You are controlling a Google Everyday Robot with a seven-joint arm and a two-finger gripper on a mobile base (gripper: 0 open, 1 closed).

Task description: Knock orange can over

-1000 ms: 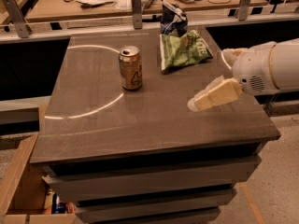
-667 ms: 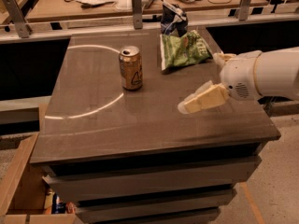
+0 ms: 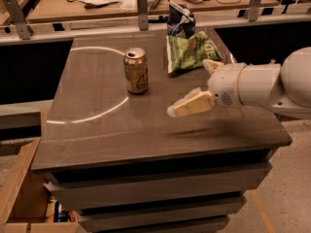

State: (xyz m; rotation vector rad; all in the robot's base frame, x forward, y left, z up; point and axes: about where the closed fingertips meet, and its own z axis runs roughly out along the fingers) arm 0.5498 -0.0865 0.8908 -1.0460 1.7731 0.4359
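The orange can [image 3: 135, 71] stands upright on the dark table top [image 3: 146, 125], left of centre, with a silver rim and a dark triangular mark on its side. My gripper [image 3: 188, 87] comes in from the right on a white arm, low over the table, to the right of the can and a little nearer the front, apart from it. Its cream fingers [image 3: 192, 105] are spread apart with nothing between them.
A green chip bag [image 3: 189, 52] lies at the back right of the table, with a dark blue snack bag [image 3: 181, 21] behind it. A wooden bench with cables runs behind the table. An open cardboard box [image 3: 22, 198] sits on the floor at the lower left.
The gripper has moved left across the table toward the can. The can and bags have not moved.
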